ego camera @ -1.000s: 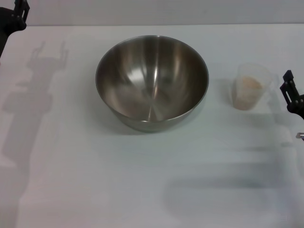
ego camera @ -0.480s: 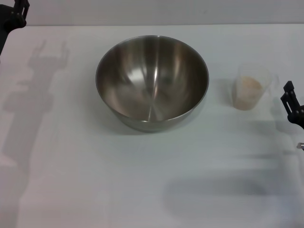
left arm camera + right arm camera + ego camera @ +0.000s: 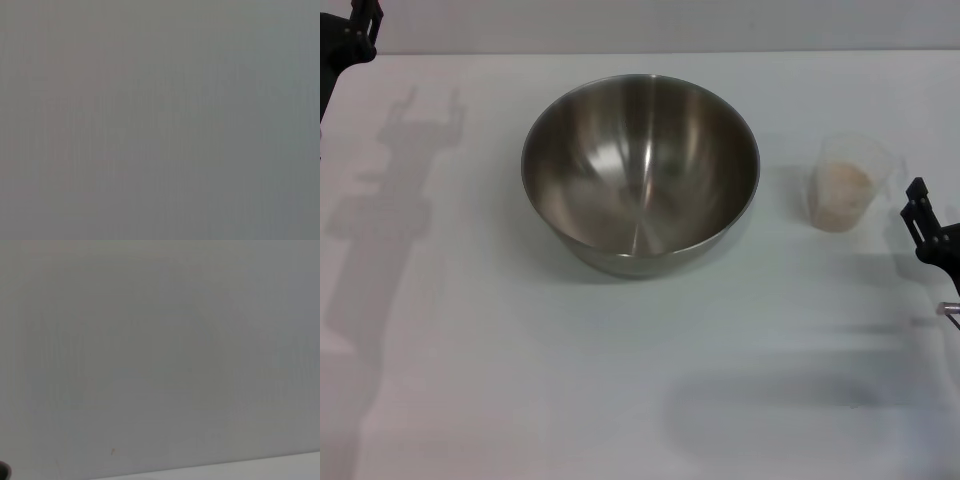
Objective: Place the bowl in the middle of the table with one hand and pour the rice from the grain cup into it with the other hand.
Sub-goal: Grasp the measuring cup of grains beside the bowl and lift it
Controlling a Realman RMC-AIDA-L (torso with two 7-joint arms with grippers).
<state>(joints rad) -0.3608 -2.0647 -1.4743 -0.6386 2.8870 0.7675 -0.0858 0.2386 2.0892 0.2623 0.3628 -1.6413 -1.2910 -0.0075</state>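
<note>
The white worktop (image 3: 470, 400) carries the steel bowl (image 3: 640, 175) at its middle, empty. Right of it stands the grain cup (image 3: 847, 185), rice (image 3: 845, 190) unpoured. The right gripper (image 3: 930, 235) waits just beside it; the left gripper (image 3: 355, 30) is parked far left.

matte black angular gripper (image 3: 932, 235) hardware at edges.

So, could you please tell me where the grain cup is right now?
In the head view the grain cup stands on the table on the robot's right, beside the steel bowl and just short of the right pincer.
</note>
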